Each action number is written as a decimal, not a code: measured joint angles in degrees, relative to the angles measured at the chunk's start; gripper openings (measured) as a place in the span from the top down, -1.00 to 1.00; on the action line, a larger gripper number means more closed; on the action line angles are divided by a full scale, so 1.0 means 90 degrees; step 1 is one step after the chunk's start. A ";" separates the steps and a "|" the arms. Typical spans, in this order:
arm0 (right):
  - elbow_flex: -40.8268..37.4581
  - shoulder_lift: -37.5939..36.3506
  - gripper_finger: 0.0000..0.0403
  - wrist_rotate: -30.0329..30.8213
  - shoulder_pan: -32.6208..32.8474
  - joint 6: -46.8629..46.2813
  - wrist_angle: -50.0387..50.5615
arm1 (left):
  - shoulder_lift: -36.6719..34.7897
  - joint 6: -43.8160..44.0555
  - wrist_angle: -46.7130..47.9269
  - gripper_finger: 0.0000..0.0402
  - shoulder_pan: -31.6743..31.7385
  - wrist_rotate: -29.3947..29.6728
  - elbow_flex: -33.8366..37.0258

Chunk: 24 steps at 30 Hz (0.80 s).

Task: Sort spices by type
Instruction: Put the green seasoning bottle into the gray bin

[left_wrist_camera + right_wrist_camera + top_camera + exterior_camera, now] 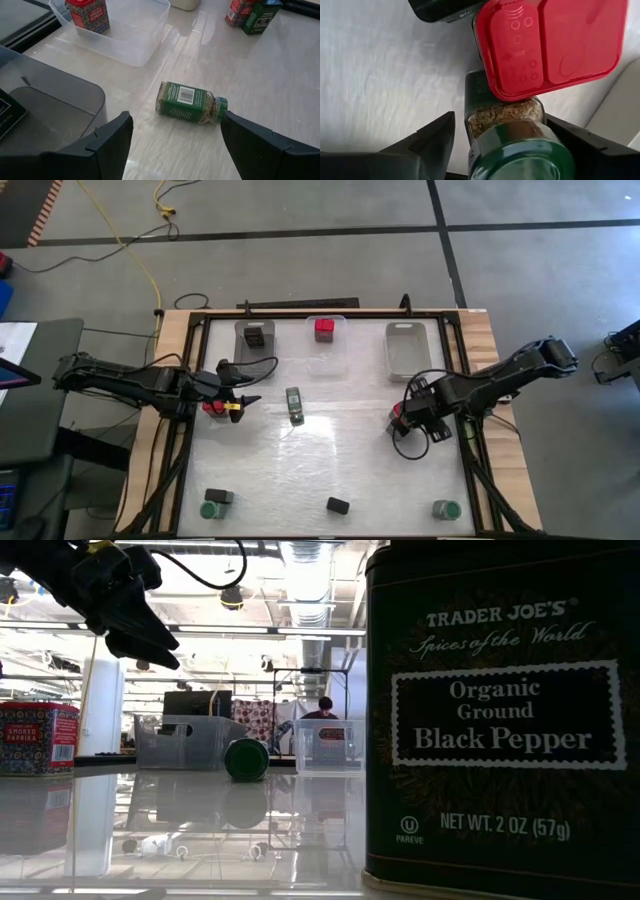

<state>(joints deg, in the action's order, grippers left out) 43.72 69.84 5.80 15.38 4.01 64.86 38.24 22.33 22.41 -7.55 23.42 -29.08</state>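
2 spices sit binned; about 9 remain spread over the table. Left jaws (250,401) open, empty; right jaws (502,145) open around a jar (517,145).

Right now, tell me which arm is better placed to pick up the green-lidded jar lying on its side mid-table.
Left. The left gripper hangs open just beside the fallen jar, which sits between its fingers in the left wrist view. The right gripper is across the table, straddling another green-lidded jar.

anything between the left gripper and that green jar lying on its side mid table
Nothing visible. The left gripper hangs open with the fallen green jar framed between its fingers, on bare table. The red-box bin sits off to one side.
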 joint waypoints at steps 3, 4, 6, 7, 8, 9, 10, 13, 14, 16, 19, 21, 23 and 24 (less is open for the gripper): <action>0.0000 0.0015 -0.39 0.0000 0.0000 0.0000 0.0000 | 0.0000 0.0000 0.0007 -0.45 0.0000 0.0000 0.0000; 0.0000 0.0016 -0.35 0.0000 0.0000 0.0000 -0.0001 | 0.0000 0.0000 0.0009 -0.45 -0.0002 0.0000 0.0000; 0.0000 0.0020 -0.29 0.0000 0.0000 0.0001 0.0000 | -0.0002 -0.0002 0.0011 -0.45 -0.0001 0.0000 0.0000; 0.0000 0.0020 -0.25 0.0000 0.0000 0.0001 0.0000 | -0.0001 -0.0005 0.0012 -0.45 -0.0001 0.0000 0.0000; 0.0002 0.0020 -0.21 0.0000 0.0000 0.0002 0.0000 | 0.0000 -0.0022 0.0013 -0.45 0.0000 0.0000 0.0000; 0.0002 0.0020 -0.17 -0.0002 0.0000 0.0006 0.0000 | 0.0000 -0.0022 0.0012 -0.45 -0.0002 0.0000 0.0000; 0.0002 0.0015 -0.13 -0.0002 0.0000 0.0015 0.0003 | 0.0000 -0.0022 0.0012 -0.45 0.0000 0.0000 0.0000; 0.0005 0.0015 -0.10 -0.0002 0.0000 0.0015 0.0002 | -0.0001 -0.0024 0.0012 -0.45 -0.0001 0.0000 0.0000; 0.0005 0.0015 -0.10 -0.0002 0.0000 0.0015 0.0003 | 0.0000 -0.0024 0.0011 -0.45 -0.0002 0.0000 0.0000; 0.0005 0.0015 -0.10 -0.0002 0.0000 0.0012 0.0001 | 0.0000 -0.0024 -0.0003 -0.45 -0.0001 0.0000 0.0000; 0.0018 0.0015 -0.10 -0.0002 0.0000 0.0007 0.0027 | 0.0000 -0.0019 0.0000 -0.45 -0.0001 0.0000 0.0000; 0.0092 0.0027 -0.10 0.0000 -0.0002 -0.0062 0.0152 | 0.0000 -0.0019 0.0000 -0.45 0.0000 0.0000 0.0000; 0.0242 0.0030 -0.10 0.0000 -0.0002 -0.0248 0.0506 | 0.0000 -0.0019 -0.0002 -0.45 0.0000 0.0000 0.0000; 0.0320 0.0025 -0.10 0.0000 -0.0002 -0.0341 0.0752 | -0.0001 -0.0017 -0.0002 -0.45 0.0000 0.0000 0.0000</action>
<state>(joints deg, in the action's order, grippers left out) 46.61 70.06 5.80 15.35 0.95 71.63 38.23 22.17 22.39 -7.55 23.42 -29.08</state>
